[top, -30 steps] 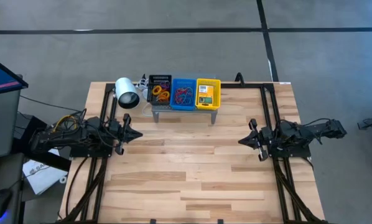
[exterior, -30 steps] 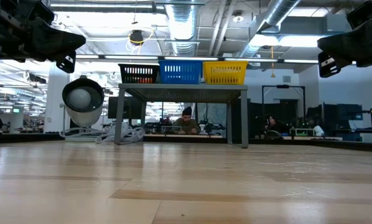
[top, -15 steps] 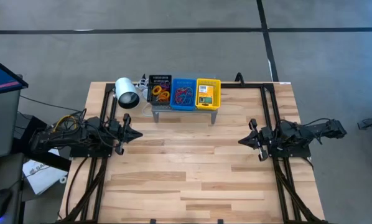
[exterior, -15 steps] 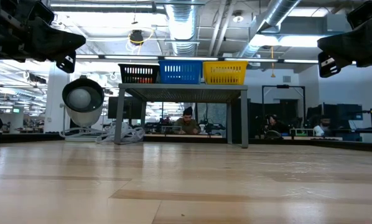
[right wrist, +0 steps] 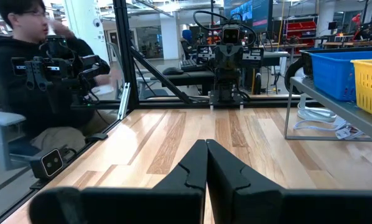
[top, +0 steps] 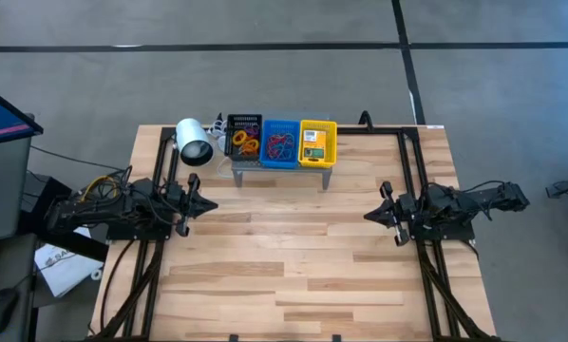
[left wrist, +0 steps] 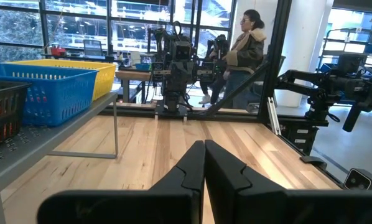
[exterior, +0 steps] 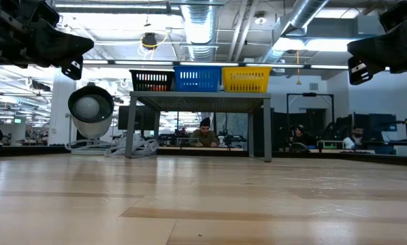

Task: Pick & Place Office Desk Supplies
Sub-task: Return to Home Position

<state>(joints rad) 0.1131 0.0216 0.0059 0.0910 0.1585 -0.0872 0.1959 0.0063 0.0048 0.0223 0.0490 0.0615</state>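
Three baskets in a row on the grey shelf, close to the far edge of the table and left of its middle: black basket, blue basket, yellow basket, side walls touching or nearly so.

Contents, as seen from above:
- rubber bands, orange and red, loose in the black basket
- a further tangle of purple and red loops in the blue basket
- crayon box lying flat in the yellow basket

No supplies visible on the bare planks.

White cylinder with dark end, just beside the shelf toward the far left corner; no part of the job.

Left gripper: near the left edge, raised off the wood, pointing inward, fingers pressed together on nothing.

Right gripper: near the right edge, likewise raised and pointing inward, fingers closed together, nothing between them.

People in the room beyond, well apart from the work.

Step in hand, by judgement: return to rest, sorting apparently complete.

Next move, by judgement: little or none. At most a small settling of both arms into their parked pose, well apart from shelf and baskets.
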